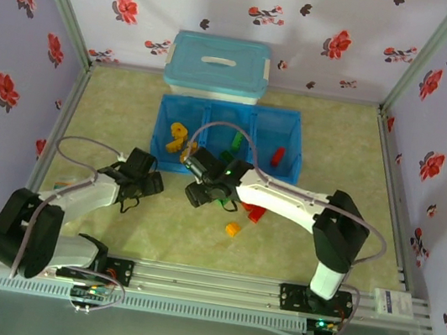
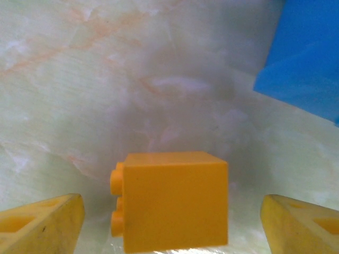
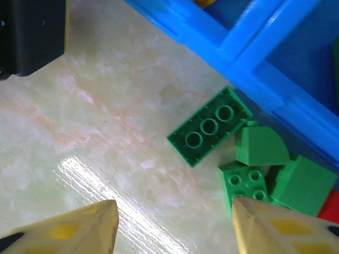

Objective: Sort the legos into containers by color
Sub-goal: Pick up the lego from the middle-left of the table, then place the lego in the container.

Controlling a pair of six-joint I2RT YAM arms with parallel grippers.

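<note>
The left claw (image 2: pixel 169 227) holds its two yellow fingers wide apart, gripping nothing. Between them, clear of both, an orange-yellow blocky plastic brick (image 2: pixel 175 201) lies on its side on the pale marbled worktop (image 2: pixel 106 79), its studs facing left. A corner of the shallow translucent blue plastic tray (image 2: pixel 307 58) shows up and to the right of the brick.

The right claw (image 3: pixel 175 227) is parted too, with bare worktop between its fingers. The finger at the right of that view overlaps a small square green brick (image 3: pixel 243 182). Just beyond it lie a flat green brick turned underside up (image 3: pixel 209 127), a curved green piece (image 3: pixel 262 145), a plain green block (image 3: pixel 304 185) and the corner of a red brick (image 3: pixel 331 206). All of these are on the worktop, close beside the tray's outer wall.

From above, the tray lies across the far middle of the worktop. Its left compartment holds yellow pieces (image 1: pixel 179 137), the middle one green pieces (image 1: pixel 236 141) and the right one a red piece (image 1: pixel 278 155). A loose orange brick (image 1: pixel 232 229) sits on the worktop on the near side of the right arm. A light blue lidded storage box (image 1: pixel 218 66) stands behind the tray.
</note>
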